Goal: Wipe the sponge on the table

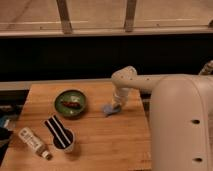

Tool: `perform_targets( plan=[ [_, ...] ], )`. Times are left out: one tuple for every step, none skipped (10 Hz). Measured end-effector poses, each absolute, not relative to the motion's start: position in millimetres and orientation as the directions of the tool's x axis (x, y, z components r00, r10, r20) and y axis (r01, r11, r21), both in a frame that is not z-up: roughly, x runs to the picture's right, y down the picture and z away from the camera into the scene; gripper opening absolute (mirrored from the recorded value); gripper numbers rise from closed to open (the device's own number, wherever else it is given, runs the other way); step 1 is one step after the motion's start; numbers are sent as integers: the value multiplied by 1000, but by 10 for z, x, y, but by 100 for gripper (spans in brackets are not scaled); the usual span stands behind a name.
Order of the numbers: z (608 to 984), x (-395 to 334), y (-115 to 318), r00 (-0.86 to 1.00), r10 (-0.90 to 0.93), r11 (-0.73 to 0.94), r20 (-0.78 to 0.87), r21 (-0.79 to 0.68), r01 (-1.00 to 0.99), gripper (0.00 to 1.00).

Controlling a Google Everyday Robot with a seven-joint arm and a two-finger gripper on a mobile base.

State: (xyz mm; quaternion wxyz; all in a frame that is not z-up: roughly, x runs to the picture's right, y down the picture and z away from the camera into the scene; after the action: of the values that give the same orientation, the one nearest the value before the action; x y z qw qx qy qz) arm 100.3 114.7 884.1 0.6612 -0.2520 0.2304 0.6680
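The light-blue sponge lies flat on the wooden table, right of the green bowl. My gripper comes down from the white arm at the right and holds the sponge's right end. The gripper's tip shows below the wrist.
A green bowl with something red inside sits left of the sponge. A black-and-white striped cloth drapes over a cup near the front left, beside a white bottle lying on its side. The arm's large white body fills the right side.
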Motion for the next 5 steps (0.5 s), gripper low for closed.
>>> perform_targets(
  plan=[
    [8822,1203,1180,-39,767,-44,-640,7,-999,0],
    [8786,1419,1242,-82,765,-73,-639,41,-997,0],
    [8759,1546,1289,-108,763,-90,-637,60,-994,0],
    [8713,1674,1355,-137,760,-110,-635,82,-991,0],
    [8653,1734,1417,-153,759,-118,-633,97,-988,0]
  ],
)
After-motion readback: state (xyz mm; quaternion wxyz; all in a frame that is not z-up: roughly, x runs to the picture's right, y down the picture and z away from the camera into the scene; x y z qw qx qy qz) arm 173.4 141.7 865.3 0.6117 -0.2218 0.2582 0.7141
